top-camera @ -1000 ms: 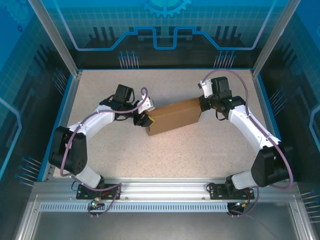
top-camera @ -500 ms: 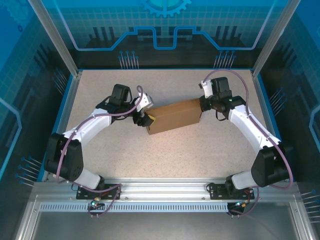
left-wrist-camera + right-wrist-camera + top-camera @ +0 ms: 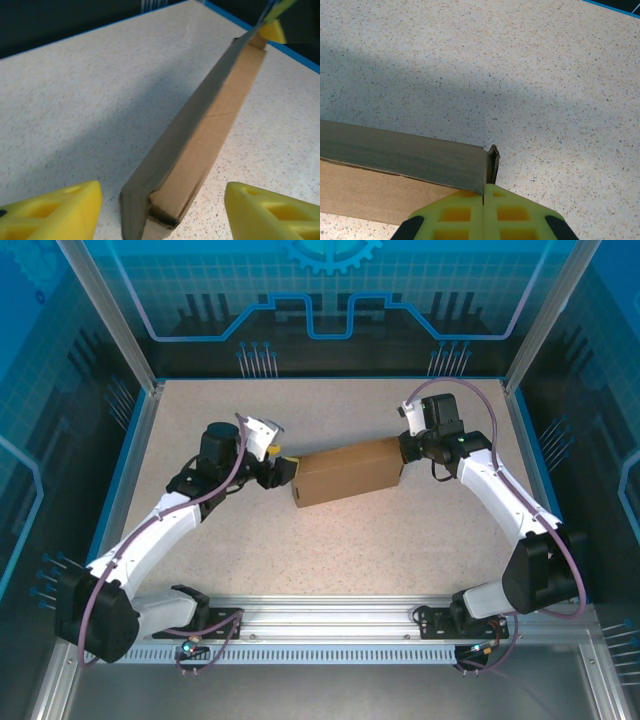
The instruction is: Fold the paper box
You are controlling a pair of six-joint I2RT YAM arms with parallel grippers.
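Paper box [image 3: 348, 471]: about mid-desk, between the two grippers. Folded up into a brown rectangular box, its top still open. Long axis roughly left-right, right end angled a bit farther from the arm bases than the left end. Resting on the speckled desk [image 3: 330, 540], well apart from the blue edging on all sides.

Left gripper [image 3: 284, 469]: just beside the box's left end, jaws spread wide, holding nothing. In the left wrist view, yellow fingers [image 3: 55, 212] sit low at both sides of the frame, with the near end of the box in the gap between them and touching neither. Near corner of the box slightly gapped, cardboard layers showing at the bottom edge. Box runs away from the camera toward the far right; left face in shade, right face lit. Small yellow tip at the far end, up against the box there.

Right gripper [image 3: 403, 449]: at the box's right end, clamped on it. In the right wrist view, yellow pads [image 3: 457, 215] are pressed together with a thin cardboard edge at the box corner pinched in the seam between them. Box extends left from the pinch, dark top strip above a lighter brown side, shadow on the desk behind it.
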